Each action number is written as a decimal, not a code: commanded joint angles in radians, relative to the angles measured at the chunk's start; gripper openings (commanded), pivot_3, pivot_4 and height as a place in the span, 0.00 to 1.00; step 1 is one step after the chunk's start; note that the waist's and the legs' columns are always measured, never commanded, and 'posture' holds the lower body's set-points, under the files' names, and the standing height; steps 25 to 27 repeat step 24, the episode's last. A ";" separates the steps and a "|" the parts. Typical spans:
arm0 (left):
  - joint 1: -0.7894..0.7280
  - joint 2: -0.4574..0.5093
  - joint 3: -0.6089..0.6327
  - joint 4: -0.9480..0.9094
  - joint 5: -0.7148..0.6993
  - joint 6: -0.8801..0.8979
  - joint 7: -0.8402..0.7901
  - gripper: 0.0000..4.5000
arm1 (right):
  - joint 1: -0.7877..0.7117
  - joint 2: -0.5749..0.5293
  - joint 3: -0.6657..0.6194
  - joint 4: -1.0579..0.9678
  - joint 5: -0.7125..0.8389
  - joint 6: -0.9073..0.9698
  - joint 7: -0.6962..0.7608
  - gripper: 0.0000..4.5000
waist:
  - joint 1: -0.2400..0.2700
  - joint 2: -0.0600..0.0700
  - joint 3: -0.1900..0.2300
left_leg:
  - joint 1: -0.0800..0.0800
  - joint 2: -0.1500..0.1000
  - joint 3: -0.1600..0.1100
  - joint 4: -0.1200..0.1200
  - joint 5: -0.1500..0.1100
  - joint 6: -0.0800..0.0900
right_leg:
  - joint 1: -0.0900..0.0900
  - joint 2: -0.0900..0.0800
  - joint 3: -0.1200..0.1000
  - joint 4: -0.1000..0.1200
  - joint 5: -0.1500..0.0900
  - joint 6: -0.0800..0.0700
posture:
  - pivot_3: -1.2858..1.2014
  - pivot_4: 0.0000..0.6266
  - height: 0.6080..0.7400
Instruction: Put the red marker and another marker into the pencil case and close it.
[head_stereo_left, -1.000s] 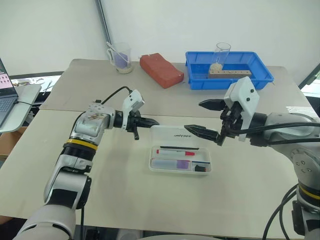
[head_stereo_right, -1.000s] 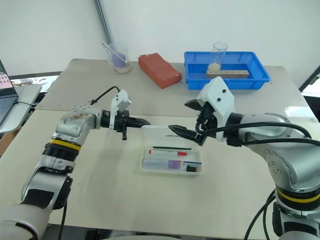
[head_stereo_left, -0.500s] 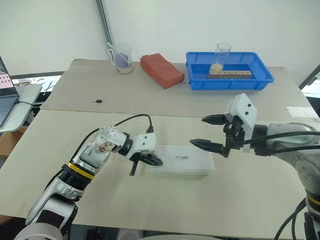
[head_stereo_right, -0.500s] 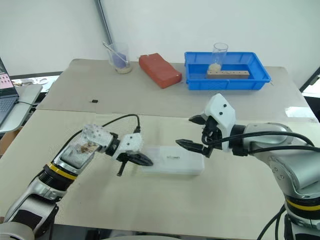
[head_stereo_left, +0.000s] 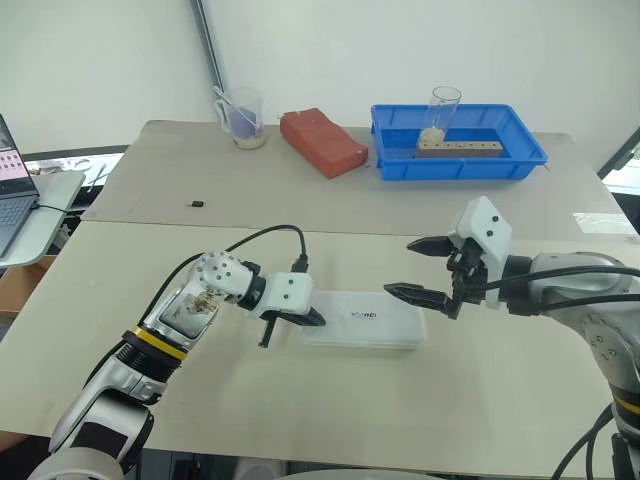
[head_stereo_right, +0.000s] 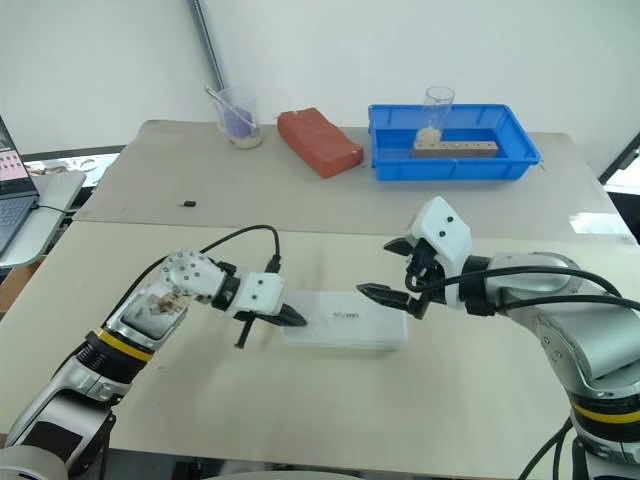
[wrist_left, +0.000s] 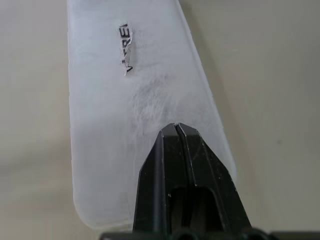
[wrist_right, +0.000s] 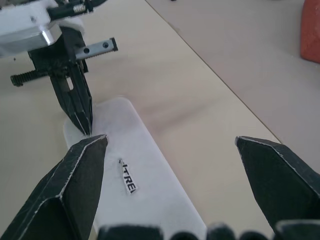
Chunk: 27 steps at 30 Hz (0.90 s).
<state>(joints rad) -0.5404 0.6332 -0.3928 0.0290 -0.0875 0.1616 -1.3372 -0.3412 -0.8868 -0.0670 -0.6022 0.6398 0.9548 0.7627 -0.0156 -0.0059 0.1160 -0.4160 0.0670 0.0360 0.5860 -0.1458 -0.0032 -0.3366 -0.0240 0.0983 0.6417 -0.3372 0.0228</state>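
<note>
1. The pencil case lies flat on the bench with its lid down, lettering up. Its translucent shell hides the contents here, so I cannot tell whether the red marker and the other marker lie inside. If either pokes above the rim, the lid would sit proud and fail to latch.

2. The left gripper has its fingers pressed together with nothing between them, and its tip rests on or just above the lid at the case's left end. Pressing at one end only could tip the far end up or skid the light box across the smooth bench, because nothing braces it.

3. Whether the lid has actually snapped shut cannot be read from these views. A push too light, or placed away from the clasp edge, would leave it merely resting, and it could spring open when the left gripper lifts.

4. The right gripper hangs wide open and empty just beside the case's right end, one finger low near the lid corner. If the case slides right under the left push, it could strike that finger and twist.

5. The two arms are near each other over one small box; a careless lift could clip them together.
</note>
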 joint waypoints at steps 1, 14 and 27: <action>0.009 0.050 0.187 -0.135 -0.151 0.175 0.048 0.26 | 0.064 -0.044 -0.059 0.074 -0.061 -0.138 0.064 1.00 | 0.001 -0.003 0.002 | 0.000 0.000 0.000 0.000 0.000 0.000 | 0.000 0.000 0.000 0.000 -0.002 0.003 | 0.52 0.24 1.00; 0.184 0.196 0.517 -0.241 -0.264 0.415 0.279 1.00 | 0.336 -0.123 -0.198 0.278 -0.162 -0.432 0.260 1.00 | 0.006 -0.003 0.003 | 0.003 0.000 0.001 -0.004 0.000 0.000 | 0.001 -0.002 -0.002 -0.001 -0.003 0.004 | 0.52 0.24 1.00; 0.194 0.202 0.491 -0.272 -0.273 0.410 0.313 1.00 | 0.298 -0.096 -0.191 0.300 -0.171 -0.430 0.234 1.00 | 0.000 -0.005 0.004 | 0.005 0.000 0.003 -0.007 0.000 0.000 | 0.001 -0.002 0.001 -0.001 -0.001 0.000 | 0.52 0.24 1.00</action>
